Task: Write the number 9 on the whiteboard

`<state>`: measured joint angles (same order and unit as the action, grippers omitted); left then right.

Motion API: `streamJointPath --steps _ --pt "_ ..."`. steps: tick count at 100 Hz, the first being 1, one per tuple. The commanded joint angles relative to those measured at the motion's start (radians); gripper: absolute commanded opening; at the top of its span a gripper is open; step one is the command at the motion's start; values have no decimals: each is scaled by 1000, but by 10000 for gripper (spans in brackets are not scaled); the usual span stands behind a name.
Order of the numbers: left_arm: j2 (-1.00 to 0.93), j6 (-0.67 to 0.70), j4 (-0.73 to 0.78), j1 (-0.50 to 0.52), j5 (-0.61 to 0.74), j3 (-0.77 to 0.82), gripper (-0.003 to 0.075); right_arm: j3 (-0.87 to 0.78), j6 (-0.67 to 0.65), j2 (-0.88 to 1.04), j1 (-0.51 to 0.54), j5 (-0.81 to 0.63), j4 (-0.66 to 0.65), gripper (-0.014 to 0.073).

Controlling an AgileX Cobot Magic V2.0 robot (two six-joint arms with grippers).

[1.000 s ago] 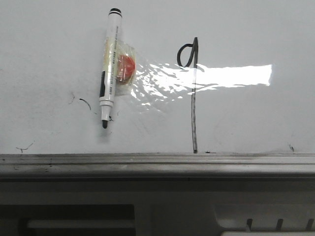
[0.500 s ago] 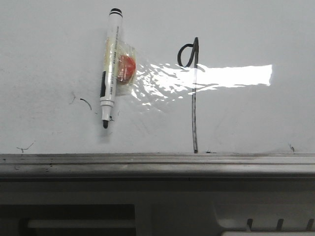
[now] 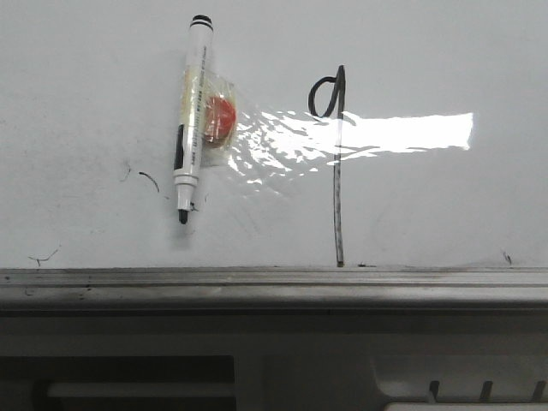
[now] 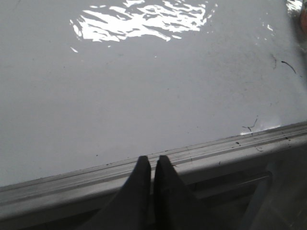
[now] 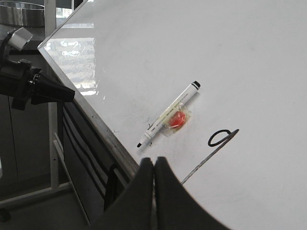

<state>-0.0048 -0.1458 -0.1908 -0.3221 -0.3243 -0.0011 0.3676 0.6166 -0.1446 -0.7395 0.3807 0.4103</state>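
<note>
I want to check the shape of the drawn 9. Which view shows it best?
The front view: the 9 faces the camera whole, its loop above a long stem that reaches the ledge. The right wrist view shows the 9 slanted, its lower stem hidden behind the right gripper. The left wrist view misses it.

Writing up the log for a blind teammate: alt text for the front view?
A thin black hand-drawn number 9 stands on a glossy white whiteboard, its stem running down to the grey metal ledge. To its left lies an uncapped white marker pen with a red disc taped on.
</note>
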Motion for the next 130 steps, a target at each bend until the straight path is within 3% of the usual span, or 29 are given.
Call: streamJointPath --steps 1,82,91,108,126,130 --pt "-26 14 -8 3 56 30 -18 24 2 -9 6 -63 2 -45" --pt "-26 14 -8 3 53 30 -18 -14 -7 -8 26 -80 -17 -45" --pt "-26 14 -8 3 53 30 -18 -98 -125 -8 98 -204 -106 -45" --pt "-26 14 -8 3 53 30 -18 -284 -507 -8 330 -381 -366 -45" --pt "-26 14 -8 3 53 30 -18 -407 -567 -8 523 -387 -381 -45" --pt "-26 14 -8 3 53 30 -18 -405 -567 -8 550 -322 -385 -45"
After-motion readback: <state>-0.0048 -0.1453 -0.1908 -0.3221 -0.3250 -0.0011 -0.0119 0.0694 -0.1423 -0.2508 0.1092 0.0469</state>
